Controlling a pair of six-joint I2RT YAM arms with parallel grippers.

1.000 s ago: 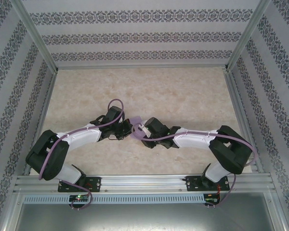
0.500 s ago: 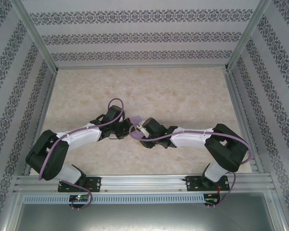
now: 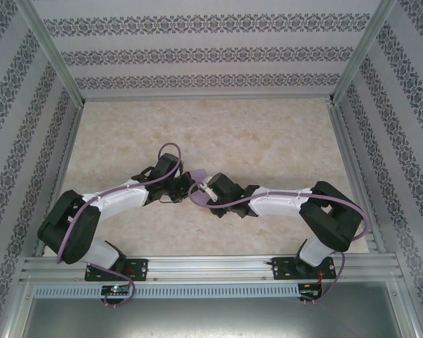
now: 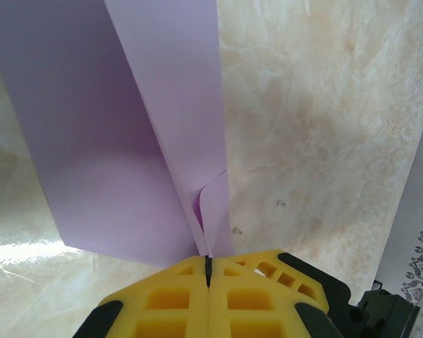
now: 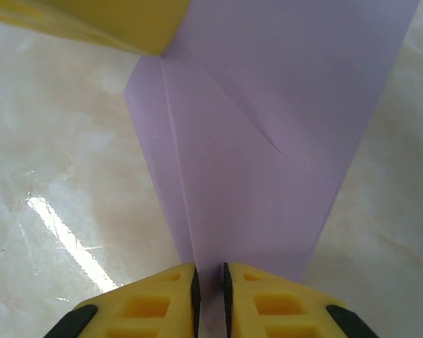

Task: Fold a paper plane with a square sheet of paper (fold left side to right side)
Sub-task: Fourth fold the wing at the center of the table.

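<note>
Where the patterned walls (image 3: 211, 49) close in on three sides, a beige marbled counter (image 3: 268, 134) lies between them. Left arm (image 3: 116, 201) and right arm (image 3: 289, 201) both reach inward from the near edge, and their wrists meet around the middle of the counter's near half.

Lilac sheet of paper (image 4: 106, 141) sits between the two wrists, partly folded. Left wrist view: one broad panel spreads to the left and a narrower flap overlaps it on the right, both converging toward the jaws. Right wrist view: the sheet runs away from the camera as a long band, with a long crease (image 5: 180, 176) down its left part and a short diagonal wrinkle (image 5: 264, 134) near the middle.

Left gripper (image 4: 208, 262): yellow jaws pressed together, clamped on the sheet's narrow end, which curls up just ahead of them.

Right gripper (image 5: 210, 271): jaws narrow, with a slim gap between them. The sheet's near edge runs into that gap at the long crease, and the gap looks wider than the paper. In that view a yellow finger of the left gripper meets the sheet's far left corner.
</note>
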